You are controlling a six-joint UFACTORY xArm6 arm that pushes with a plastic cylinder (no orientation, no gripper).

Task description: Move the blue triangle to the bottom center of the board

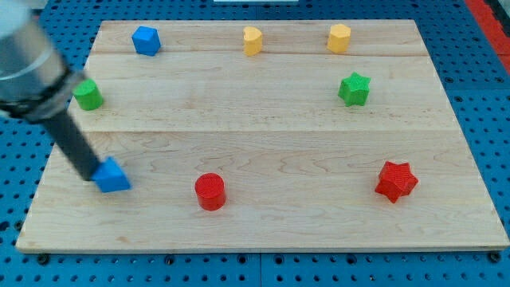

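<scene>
The blue triangle (113,176) lies on the wooden board (263,135) near the view's bottom left. My tip (88,173) is at the end of the dark rod coming down from the view's upper left. It touches the triangle's left side. A red cylinder (210,191) stands to the right of the triangle, near the board's bottom edge.
A blue block (146,40) sits at top left, a green block (88,95) at the left edge partly behind the arm. Two yellow blocks (252,41) (339,38) sit along the top. A green star (355,88) is at right, a red star (396,181) at bottom right.
</scene>
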